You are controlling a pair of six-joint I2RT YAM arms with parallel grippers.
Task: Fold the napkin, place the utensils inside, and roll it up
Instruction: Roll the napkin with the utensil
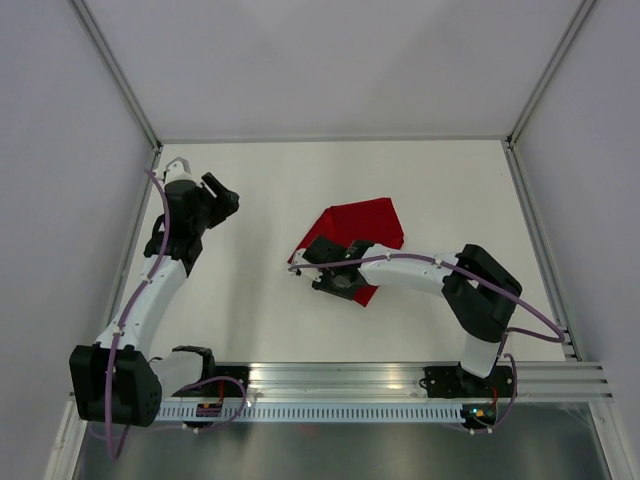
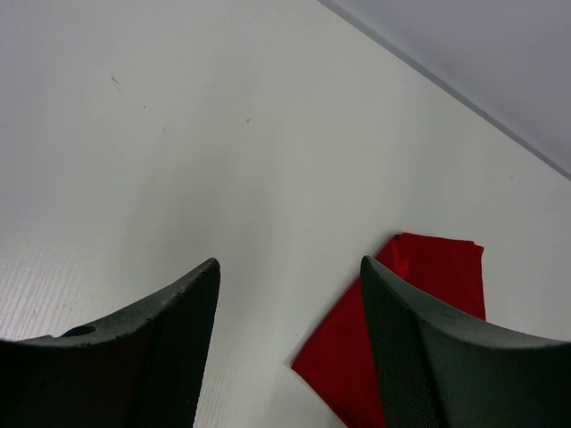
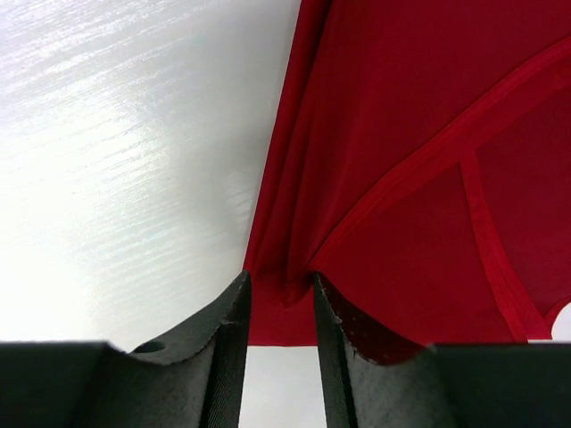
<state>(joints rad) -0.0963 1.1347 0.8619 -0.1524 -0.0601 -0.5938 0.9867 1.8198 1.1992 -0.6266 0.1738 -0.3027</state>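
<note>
The napkin [image 1: 366,224], a plain deep-red cloth, lies partly folded near the middle of the table. My right gripper [image 1: 320,262] sits low over its near-left corner. In the right wrist view the napkin [image 3: 401,134] fills the upper right, with hemmed edges crossing it. A small pleat of cloth hangs in the gap of the right gripper [image 3: 281,281], whose jaws stand apart and open. My left gripper [image 1: 224,200] hovers at the far left, open and empty. In its own view the left gripper [image 2: 287,267] frames bare table, with the napkin [image 2: 428,267] behind its right finger. No utensils are in view.
Grey walls close the table [image 1: 250,300] at the back and on both sides. An aluminium rail [image 1: 400,380] carrying the arm bases runs along the near edge.
</note>
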